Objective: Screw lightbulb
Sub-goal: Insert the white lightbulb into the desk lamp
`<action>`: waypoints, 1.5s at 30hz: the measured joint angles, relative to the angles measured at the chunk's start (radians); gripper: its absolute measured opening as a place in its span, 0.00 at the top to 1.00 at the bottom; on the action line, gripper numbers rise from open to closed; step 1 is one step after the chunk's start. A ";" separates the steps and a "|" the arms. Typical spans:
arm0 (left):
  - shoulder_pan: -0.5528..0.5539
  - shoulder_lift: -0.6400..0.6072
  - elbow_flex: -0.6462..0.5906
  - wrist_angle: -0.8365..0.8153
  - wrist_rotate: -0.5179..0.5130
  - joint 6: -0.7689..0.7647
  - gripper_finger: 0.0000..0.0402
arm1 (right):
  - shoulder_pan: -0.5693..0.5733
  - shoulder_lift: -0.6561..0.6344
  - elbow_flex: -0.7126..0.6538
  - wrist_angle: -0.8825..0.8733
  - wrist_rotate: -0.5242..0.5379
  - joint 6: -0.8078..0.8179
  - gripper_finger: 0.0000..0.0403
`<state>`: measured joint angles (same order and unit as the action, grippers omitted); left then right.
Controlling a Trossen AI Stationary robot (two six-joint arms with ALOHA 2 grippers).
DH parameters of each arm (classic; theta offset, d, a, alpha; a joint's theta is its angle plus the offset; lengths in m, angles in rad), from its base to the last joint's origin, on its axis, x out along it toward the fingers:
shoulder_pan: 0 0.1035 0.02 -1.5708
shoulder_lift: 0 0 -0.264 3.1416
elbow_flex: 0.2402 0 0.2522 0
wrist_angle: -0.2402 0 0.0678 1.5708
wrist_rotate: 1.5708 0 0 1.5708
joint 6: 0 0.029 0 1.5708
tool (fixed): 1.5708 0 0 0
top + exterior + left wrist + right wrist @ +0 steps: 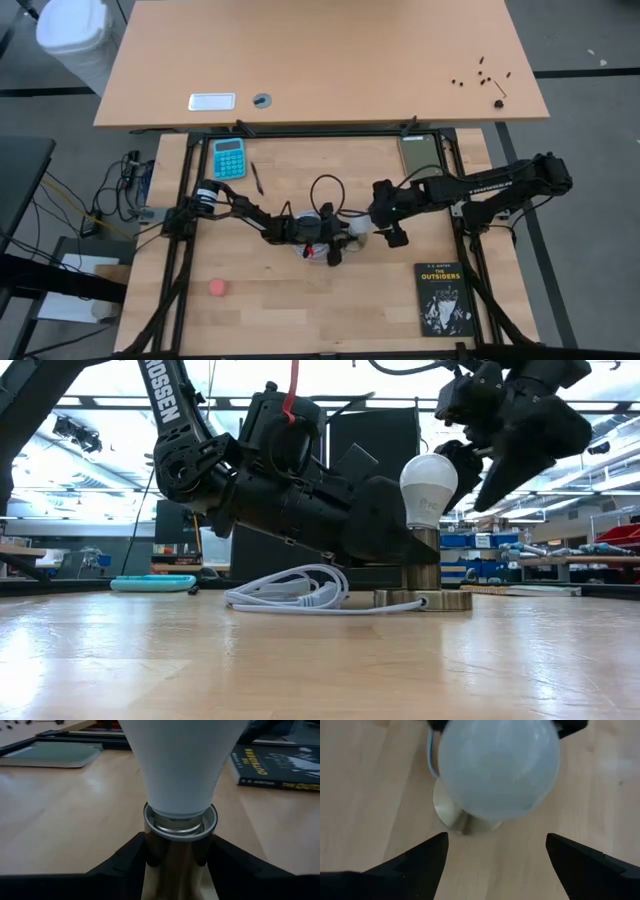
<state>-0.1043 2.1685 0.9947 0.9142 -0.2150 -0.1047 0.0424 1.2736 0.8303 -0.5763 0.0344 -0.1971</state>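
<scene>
Lightbulb (428,488) stands in the socket (421,572), pinched by left hand (176,862); right hand (488,468) spread above.

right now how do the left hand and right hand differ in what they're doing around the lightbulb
The left hand is low, shut on the metal socket under the lightbulb; the right hand is above the lightbulb, open and touching nothing. The left hand reaches in level with the table; the right hand points down from above. Both are centred on the same upright lightbulb.
</scene>
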 joint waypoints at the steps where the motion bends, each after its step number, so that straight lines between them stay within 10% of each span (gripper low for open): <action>1: 0.000 0.000 0.000 -0.001 0.010 0.001 0.55 | 0.001 0.000 0.000 -0.013 -0.001 -0.014 0.14; 45: 0.013 0.001 0.000 -0.001 0.433 0.092 0.55 | 0.271 0.288 0.382 -0.352 0.182 -0.297 0.02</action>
<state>-0.0914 2.1696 0.9947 0.9127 0.2177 -0.0125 0.3136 1.5612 1.2125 -0.9287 0.2162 -0.4940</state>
